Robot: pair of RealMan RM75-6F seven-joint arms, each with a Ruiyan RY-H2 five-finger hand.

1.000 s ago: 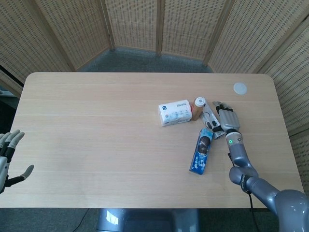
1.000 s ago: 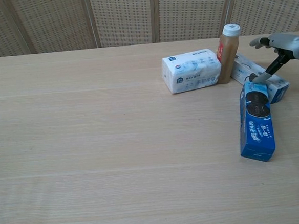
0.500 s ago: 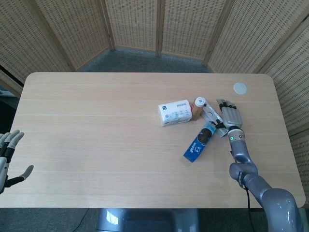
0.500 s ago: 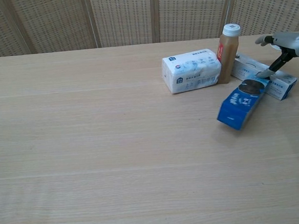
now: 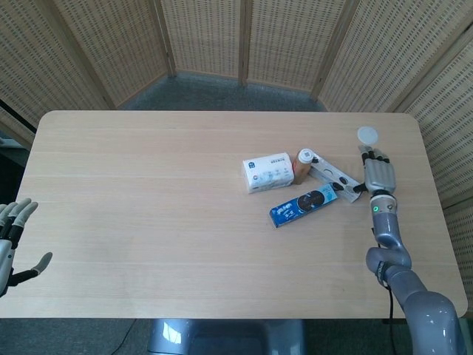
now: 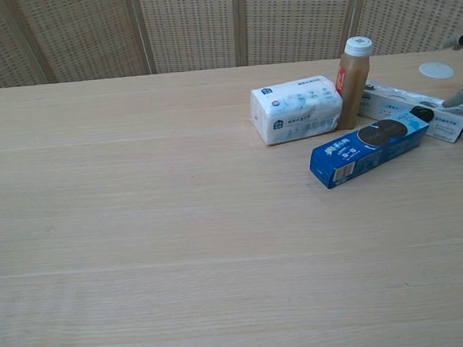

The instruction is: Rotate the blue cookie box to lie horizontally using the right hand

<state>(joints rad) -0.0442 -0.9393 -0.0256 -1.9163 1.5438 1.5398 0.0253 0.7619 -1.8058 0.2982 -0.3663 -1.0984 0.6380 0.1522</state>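
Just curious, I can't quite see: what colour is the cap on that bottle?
White; the bottle itself is tan. The chest view shows the cap best.

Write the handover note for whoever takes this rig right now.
Left hand: open, idle at the table's left edge.
Right hand: open, holding nothing, just right of the white carton.
Blue cookie box: flat on the table, nearly horizontal, its right end at the carton, in front of the tissue pack and bottle.
Done: box turned.
Left: a slight straightening, perhaps.
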